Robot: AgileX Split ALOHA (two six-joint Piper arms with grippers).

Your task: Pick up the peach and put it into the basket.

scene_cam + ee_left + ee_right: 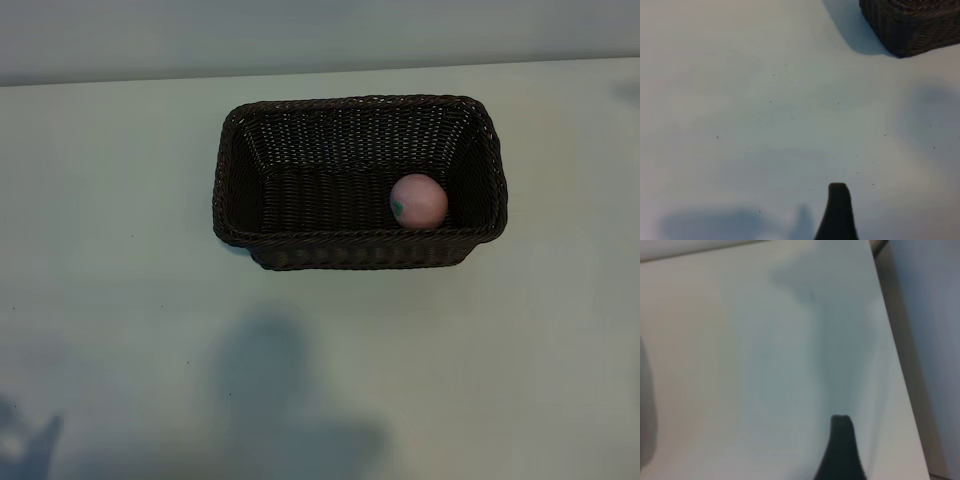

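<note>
The pale-pink peach (418, 201) with its small green mark lies inside the dark-brown woven basket (350, 238), at the right end of the basket's floor, near the front wall. Neither arm shows in the exterior view. My left gripper (800, 225) hangs over bare table, with a single dark fingertip (838, 192) in its wrist view and a corner of the basket (910, 25) farther off. My right gripper (800, 465) is over bare table too, again with only one fingertip (841, 425) in view. Both are open and hold nothing.
The white table (120, 300) spreads on all sides of the basket. Soft shadows lie across its front part (270, 380). The table's edge (900, 390) runs close beside the right gripper, with darker floor beyond it.
</note>
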